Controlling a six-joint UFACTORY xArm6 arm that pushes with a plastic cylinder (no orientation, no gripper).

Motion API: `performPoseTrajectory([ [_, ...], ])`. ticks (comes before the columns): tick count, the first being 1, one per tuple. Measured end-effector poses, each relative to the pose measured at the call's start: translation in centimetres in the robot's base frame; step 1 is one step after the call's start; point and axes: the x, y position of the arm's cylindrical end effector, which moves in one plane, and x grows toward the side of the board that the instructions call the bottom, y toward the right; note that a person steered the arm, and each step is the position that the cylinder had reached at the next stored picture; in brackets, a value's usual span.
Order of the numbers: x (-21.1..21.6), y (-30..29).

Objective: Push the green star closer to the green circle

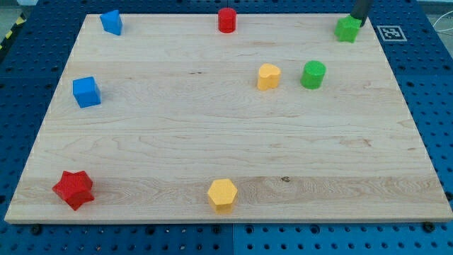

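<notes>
A wooden board (212, 142) on a blue pegboard table (21, 85) carries eight small coloured blocks. At the upper right of the frame, my tip (357, 23), the lower end of a dark rod that enters from the top edge, sits at the upper right side of the green star (347, 29), touching or just beside it; the rod holds nothing and has nothing to open or close. The green circle (313, 74) stands below and to the left of the star, well apart from it, with a yellow block (268, 76) just to its left. A red cylinder (226, 20) sits at top centre, blue blocks at upper left (111, 22) and left (86, 92), a red star (73, 190) at lower left, and a yellow hexagon (222, 195) at bottom centre.
</notes>
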Motion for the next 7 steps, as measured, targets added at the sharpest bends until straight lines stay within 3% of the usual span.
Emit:
performPoseTrajectory([
  [2,1.6,-5.6],
  [7,7.2,-6.5],
])
